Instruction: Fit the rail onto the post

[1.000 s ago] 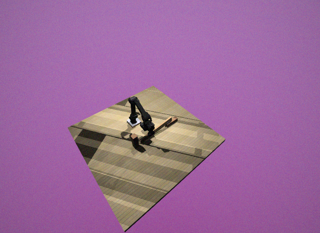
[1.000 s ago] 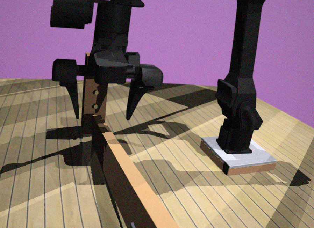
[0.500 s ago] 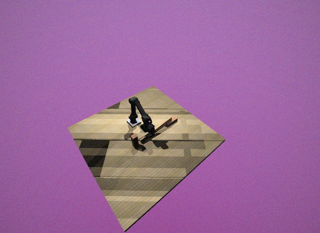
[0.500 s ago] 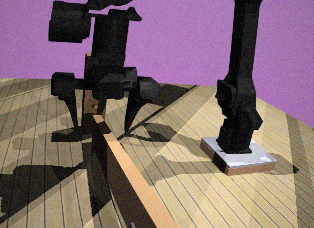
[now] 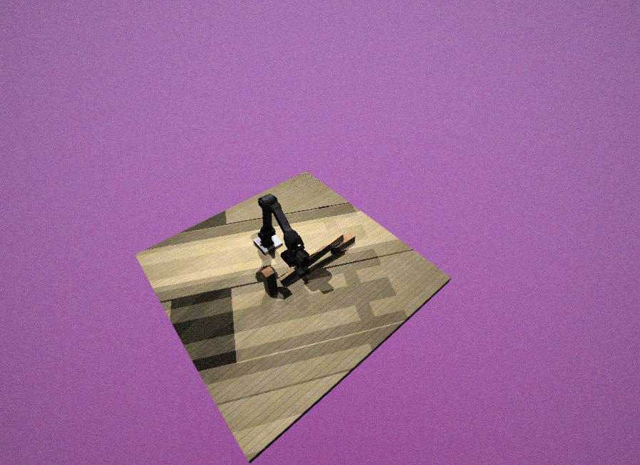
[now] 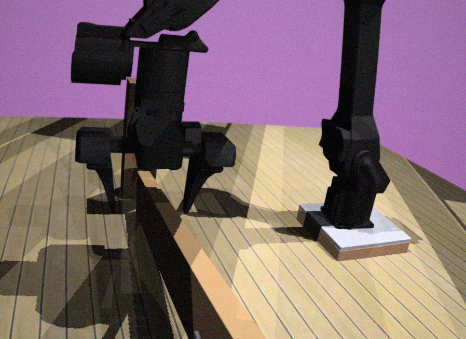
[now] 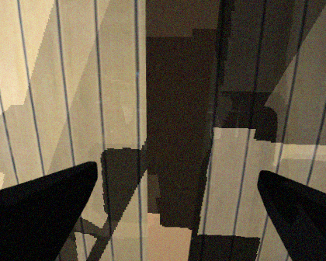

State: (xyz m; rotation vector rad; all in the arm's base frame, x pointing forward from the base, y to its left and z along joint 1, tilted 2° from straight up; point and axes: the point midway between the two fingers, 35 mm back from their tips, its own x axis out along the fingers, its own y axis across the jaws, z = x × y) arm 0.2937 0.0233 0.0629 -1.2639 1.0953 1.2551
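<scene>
The long wooden rail [image 5: 325,251] [image 6: 210,271] [image 7: 179,116] slopes down from the low footboard block [image 5: 350,239] to the table, its near end just short of the wooden post [image 5: 269,282] [image 6: 129,177]. My gripper [image 6: 149,211] [image 7: 176,174] is open and points down over the rail towards its near end. One finger stands on each side of the rail, with a visible gap on both sides in the wrist view. Nothing is held. The pegs and the holes in the rail's end are hidden, and the bracket is too small and dark to judge.
The arm's pale base plate [image 5: 277,241] [image 6: 361,239] stands on the table [image 5: 310,346] to one side of the rail. The post rises close beyond the gripper in the exterior view. Dark shadows of the arm lie across the table and rail.
</scene>
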